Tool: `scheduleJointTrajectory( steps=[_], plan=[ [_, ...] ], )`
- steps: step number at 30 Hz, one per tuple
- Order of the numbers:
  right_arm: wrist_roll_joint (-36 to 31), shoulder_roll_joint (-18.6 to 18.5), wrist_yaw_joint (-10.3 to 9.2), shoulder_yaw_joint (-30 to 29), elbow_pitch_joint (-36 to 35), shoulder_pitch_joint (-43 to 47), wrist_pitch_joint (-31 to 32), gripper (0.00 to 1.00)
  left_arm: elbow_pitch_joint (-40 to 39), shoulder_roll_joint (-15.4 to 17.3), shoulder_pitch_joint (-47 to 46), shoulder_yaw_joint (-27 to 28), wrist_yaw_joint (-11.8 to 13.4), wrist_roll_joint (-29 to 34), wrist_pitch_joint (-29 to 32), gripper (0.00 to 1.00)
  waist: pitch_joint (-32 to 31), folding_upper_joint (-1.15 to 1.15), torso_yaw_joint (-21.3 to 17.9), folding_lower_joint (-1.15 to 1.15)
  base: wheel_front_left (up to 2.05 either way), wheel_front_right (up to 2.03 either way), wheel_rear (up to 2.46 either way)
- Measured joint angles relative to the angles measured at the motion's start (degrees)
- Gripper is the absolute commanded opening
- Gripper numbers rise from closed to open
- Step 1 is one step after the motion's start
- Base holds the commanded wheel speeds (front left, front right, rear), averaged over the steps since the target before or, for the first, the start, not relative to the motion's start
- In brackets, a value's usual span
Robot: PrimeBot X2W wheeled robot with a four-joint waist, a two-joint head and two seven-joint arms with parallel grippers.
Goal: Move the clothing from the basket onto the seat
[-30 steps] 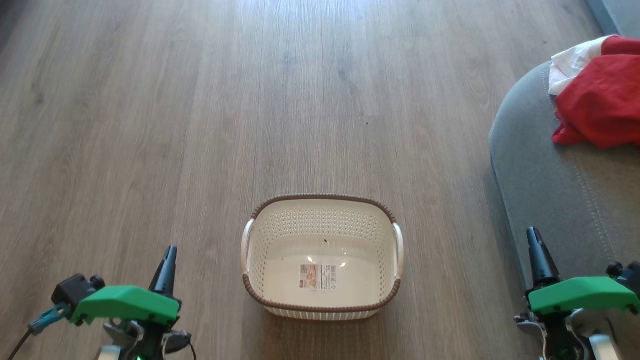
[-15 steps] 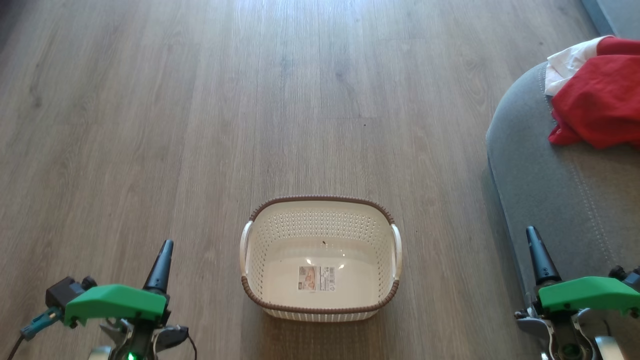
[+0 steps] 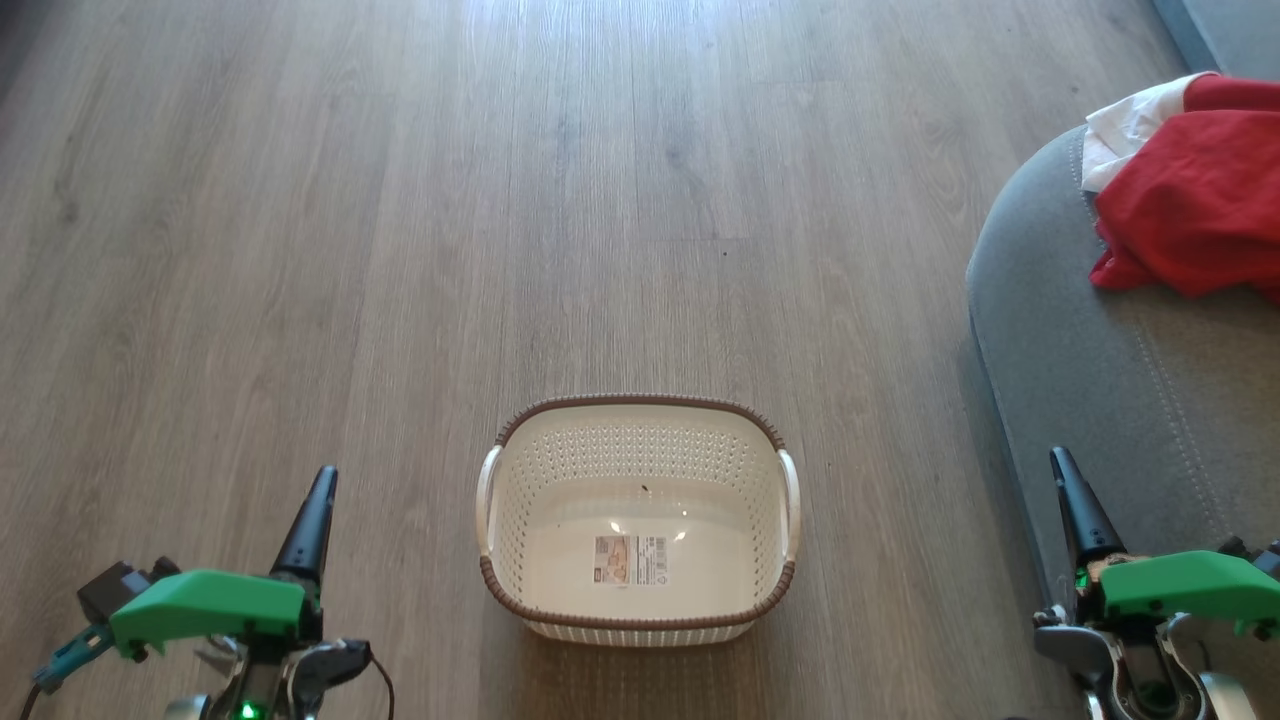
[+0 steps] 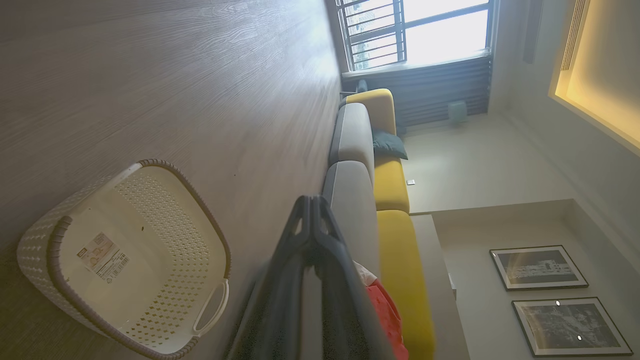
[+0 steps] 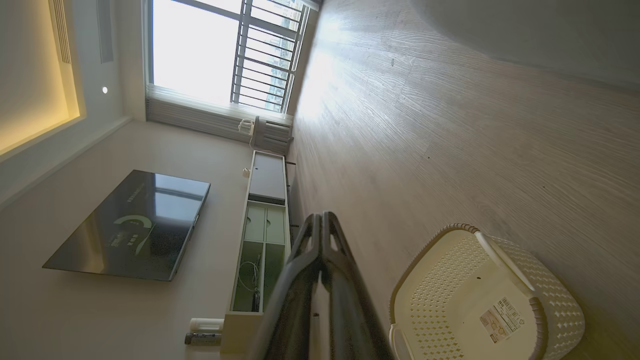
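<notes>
The basket [image 3: 640,399] stood empty on the floor [image 3: 300,250], with just a paper label [image 3: 631,560] inside. The red and white clothing [image 3: 1190,210] lay heaped on the grey seat [image 3: 1080,380], well apart. The left fingers [image 3: 310,530] and right fingers [image 3: 1075,505] were pressed together, holding nothing. The job looked finished.

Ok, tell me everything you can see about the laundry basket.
The basket is a small rounded-rectangular tub of cream plastic with perforated walls, a brown woven-look rim and a pale handle at each side. It stands upright on the wooden floor, left of the grey seat and apart from it. Nothing lies in it but a paper label stuck to its bottom.
</notes>
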Motion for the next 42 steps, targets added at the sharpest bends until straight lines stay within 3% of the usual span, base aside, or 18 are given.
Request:
scheduleJointTrajectory(
  steps=[21, 42],
  plan=[
    [14.95, 0.00, -0.01, -0.19, -0.32, -0.84, 3.19, 0.00, -1.48, -1.40, 0.00, 3.56, -2.55, -10.49, 3.02, 0.00, -0.42, 0.00, -0.56, 0.00, 0.00, 0.00, 0.00],
    [15.33, 0.00, -0.01, -0.20, -0.33, -0.84, 3.19, 0.00, -1.57, -1.54, 0.00, 3.85, -2.55, -10.69, 3.02, 0.00, -0.42, 0.00, -0.56, 0.00, 0.00, 0.00, 0.00]
  ],
)
